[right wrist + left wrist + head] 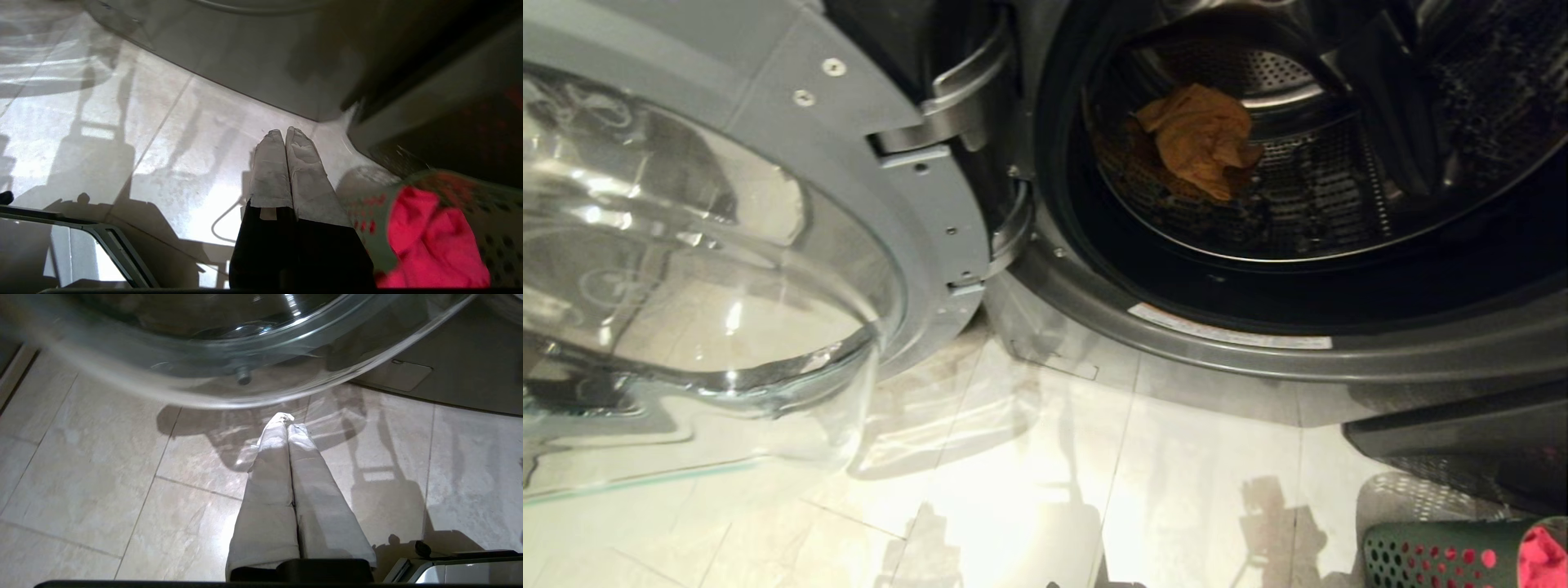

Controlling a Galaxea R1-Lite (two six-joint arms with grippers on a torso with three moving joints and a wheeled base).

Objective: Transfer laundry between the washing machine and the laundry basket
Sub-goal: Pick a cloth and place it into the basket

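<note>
The washing machine (pixel 1241 347) stands with its glass door (pixel 711 245) swung wide to the left. A yellow-orange garment (pixel 1201 139) lies in the perforated drum. The dark green laundry basket (pixel 1437 555) shows at the lower right, with a red-pink garment (pixel 1543 555) hanging over its rim; the basket (pixel 376 220) and that garment (pixel 429 237) also appear in the right wrist view. My left gripper (pixel 286 419) hangs shut and empty over the floor below the door. My right gripper (pixel 284 132) is shut and empty beside the basket. Neither arm shows in the head view.
Pale glossy floor tiles (pixel 1029 490) lie in front of the machine. A dark grey bin or machine base (pixel 1462 441) sits behind the basket at the right. The open door overhangs the floor on the left. Part of my base (pixel 102 241) shows low in both wrist views.
</note>
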